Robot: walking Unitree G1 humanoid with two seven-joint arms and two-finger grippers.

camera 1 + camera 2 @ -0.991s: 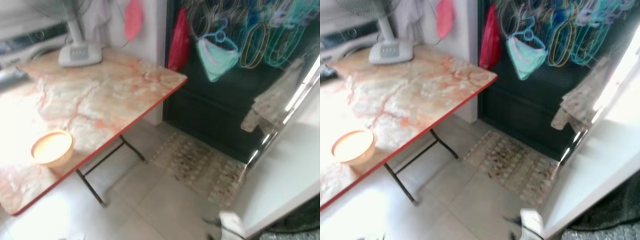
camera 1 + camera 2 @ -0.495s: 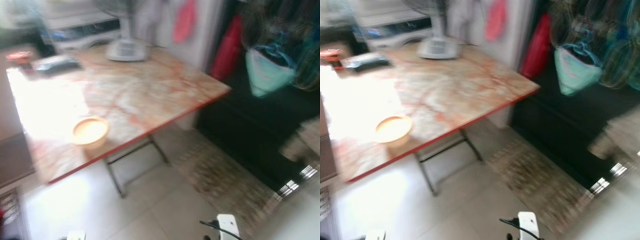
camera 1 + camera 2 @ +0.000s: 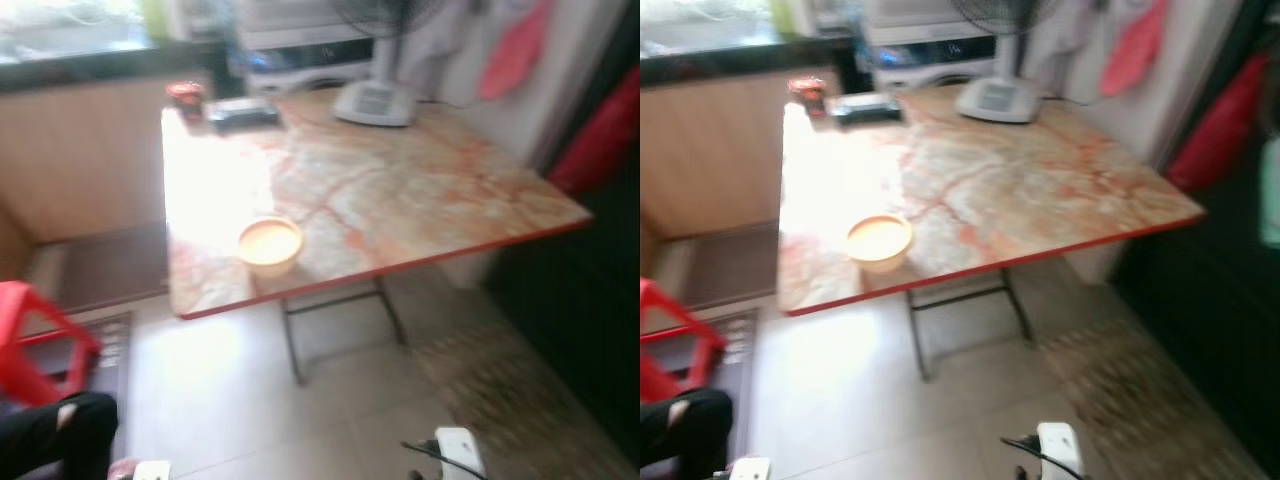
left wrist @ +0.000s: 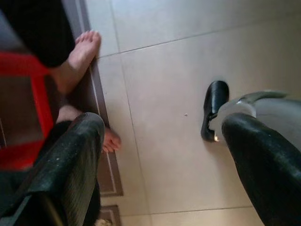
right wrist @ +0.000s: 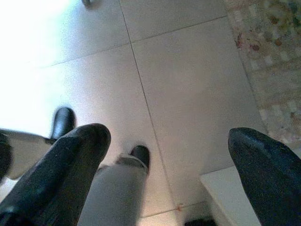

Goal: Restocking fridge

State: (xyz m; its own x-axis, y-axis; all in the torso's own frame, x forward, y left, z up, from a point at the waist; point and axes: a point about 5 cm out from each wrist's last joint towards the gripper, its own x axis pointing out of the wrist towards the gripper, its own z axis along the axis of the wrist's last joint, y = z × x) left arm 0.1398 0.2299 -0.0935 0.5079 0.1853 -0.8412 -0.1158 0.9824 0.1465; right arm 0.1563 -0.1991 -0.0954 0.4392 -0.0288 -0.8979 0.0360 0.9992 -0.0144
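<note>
Above a pale tiled floor (image 5: 188, 94), both arms hang idle: the left gripper (image 4: 160, 165) and the right gripper (image 5: 169, 160) each hold their black fingers spread wide, gripping nothing. A person's bare foot (image 4: 80, 56) rests near a red stool (image 3: 35, 340) on the robot's left. Ahead stands a marble-patterned folding table (image 3: 400, 200) with a red edge, carrying a small orange bowl (image 3: 270, 243) near its front edge, a fan base (image 3: 375, 102) at the back, and a dark flat item (image 3: 242, 113) beside a boxy orange-red and black object. A patterned mat (image 5: 268, 56) lies to the right. Judging by the blurred view, the robot is walking or turning to find stock; the bowl looks the likeliest item, so the next move calls for closing on the table.
</note>
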